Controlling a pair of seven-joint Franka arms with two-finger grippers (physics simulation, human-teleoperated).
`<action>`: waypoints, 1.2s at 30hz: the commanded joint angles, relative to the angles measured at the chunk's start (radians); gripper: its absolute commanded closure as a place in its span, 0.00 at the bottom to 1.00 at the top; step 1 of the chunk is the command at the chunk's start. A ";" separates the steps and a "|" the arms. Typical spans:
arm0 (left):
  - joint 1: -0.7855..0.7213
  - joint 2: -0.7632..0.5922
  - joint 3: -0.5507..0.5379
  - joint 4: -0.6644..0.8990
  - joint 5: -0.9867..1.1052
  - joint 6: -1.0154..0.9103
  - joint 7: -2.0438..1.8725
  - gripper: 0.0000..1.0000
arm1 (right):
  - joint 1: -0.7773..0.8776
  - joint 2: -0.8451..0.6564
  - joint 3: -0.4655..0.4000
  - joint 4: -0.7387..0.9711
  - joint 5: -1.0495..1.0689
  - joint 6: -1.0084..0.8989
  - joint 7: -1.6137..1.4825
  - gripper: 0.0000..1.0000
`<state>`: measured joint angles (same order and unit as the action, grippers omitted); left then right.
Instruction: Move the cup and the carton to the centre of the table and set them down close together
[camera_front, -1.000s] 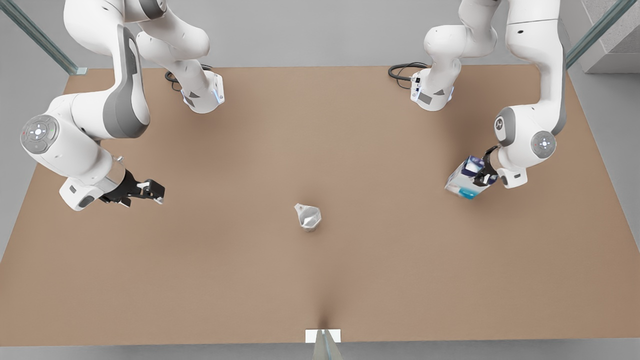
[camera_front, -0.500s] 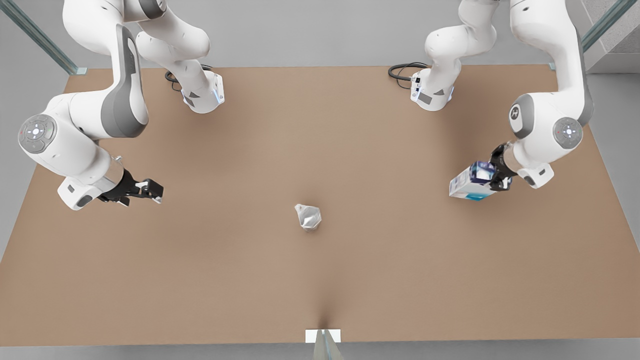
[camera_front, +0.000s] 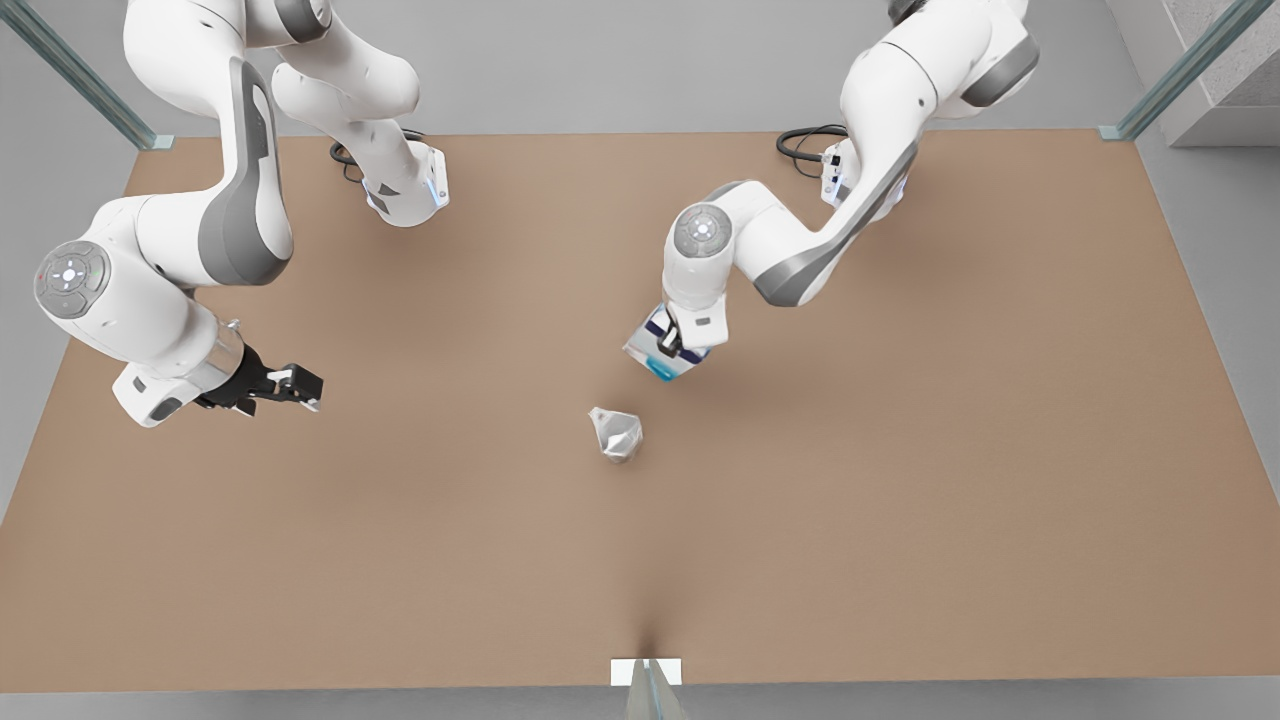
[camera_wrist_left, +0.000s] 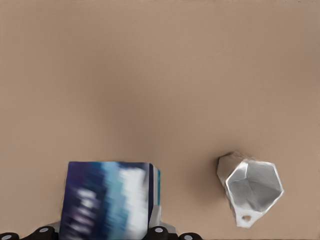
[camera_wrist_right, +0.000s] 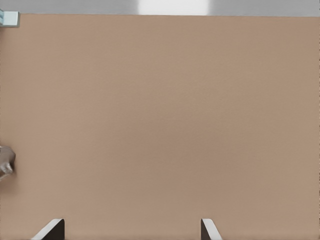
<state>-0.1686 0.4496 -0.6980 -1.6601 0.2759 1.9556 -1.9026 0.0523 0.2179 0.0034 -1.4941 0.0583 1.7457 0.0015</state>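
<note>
Overhead, left pincer (camera_front: 668, 347) grips carton (camera_front: 655, 358) beside cup (camera_front: 616, 434).

Black cables (camera_front: 805, 143) coiled at the far edge, more black cable (camera_front: 345, 157) along the same edge, glassy metal rails (camera_front: 75, 75) rising off both far corners, a white plate (camera_front: 646, 671) with a rail at the near edge's middle, grey floor (camera_front: 600, 60) beyond.

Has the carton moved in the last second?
Yes. The left gripper carried the carton from the front view's right toward the table's centre, near the cup.
</note>
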 joint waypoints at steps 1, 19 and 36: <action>0.000 0.003 -0.001 0.000 0.092 0.000 -0.003 0.38 | -0.002 0.000 0.000 0.000 0.000 0.000 0.000 0.00; -0.038 0.115 -0.001 0.043 0.143 0.006 -0.093 0.00 | -0.002 0.006 0.000 0.002 0.000 0.002 -0.003 0.00; 0.067 0.103 0.035 0.402 0.077 -0.563 0.559 0.00 | -0.012 0.003 0.000 0.002 0.002 -0.005 -0.006 0.00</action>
<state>-0.0758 0.5498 -0.6560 -1.2431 0.3717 1.3566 -1.2634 0.0399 0.2218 0.0031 -1.4926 0.0594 1.7411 -0.0046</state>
